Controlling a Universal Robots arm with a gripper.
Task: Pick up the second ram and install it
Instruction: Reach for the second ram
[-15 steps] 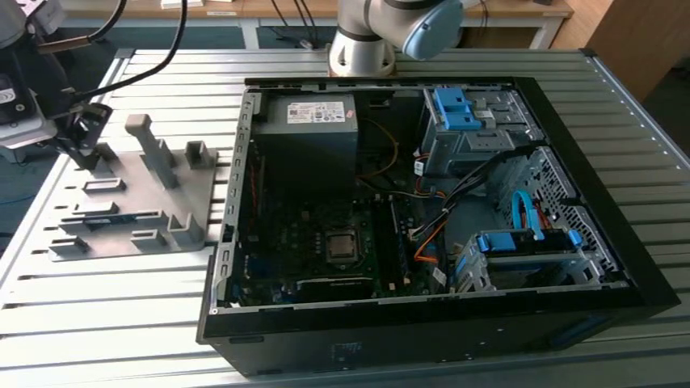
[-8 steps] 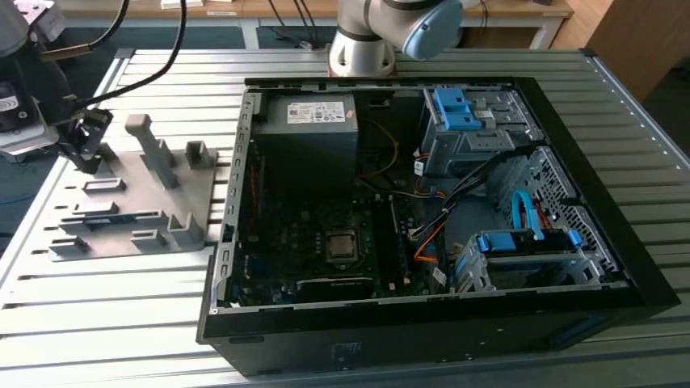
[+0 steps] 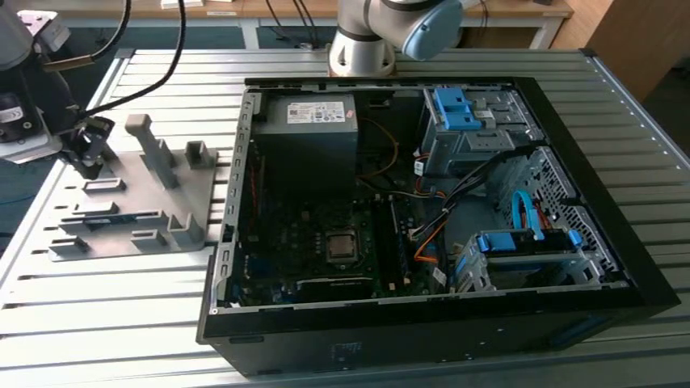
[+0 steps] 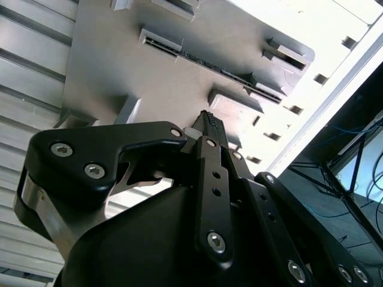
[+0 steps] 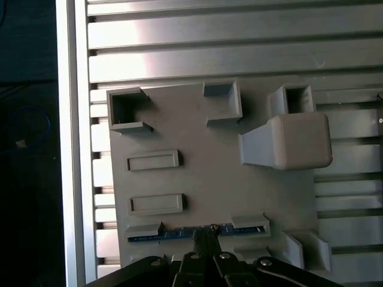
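The exterior view takes in most of the counter (image 3: 108, 323). An open case (image 3: 431, 331) sits on it, and a grey tray (image 3: 140, 198) lies at the case's 9 o'clock. The claw (image 3: 90, 166) hangs over the tray's 10 o'clock corner. From there the ram is hard to pick out among the tray's holders.

The first wrist view looks straight down and shows what that view cannot. The ram (image 5: 173, 234) is a thin blue strip standing on edge in a slot of the tray (image 5: 203, 173), caught between two end holders. The claw (image 5: 206, 234) lines up with the strip's middle and hides that part. Two other slots beside the ram are bare, and a blocky post (image 5: 287, 143) stands across the tray.

The second wrist view looks along the claw (image 4: 207, 122) from the side. Its fingers (image 4: 213, 173) look drawn together with nothing between them, and the tip is off the tray (image 4: 119, 78). The ram (image 4: 224, 73) shows as a dark line in its slot, apart from the tip. Its chips cannot be made out. The claw's body is cut off at the frame edge.
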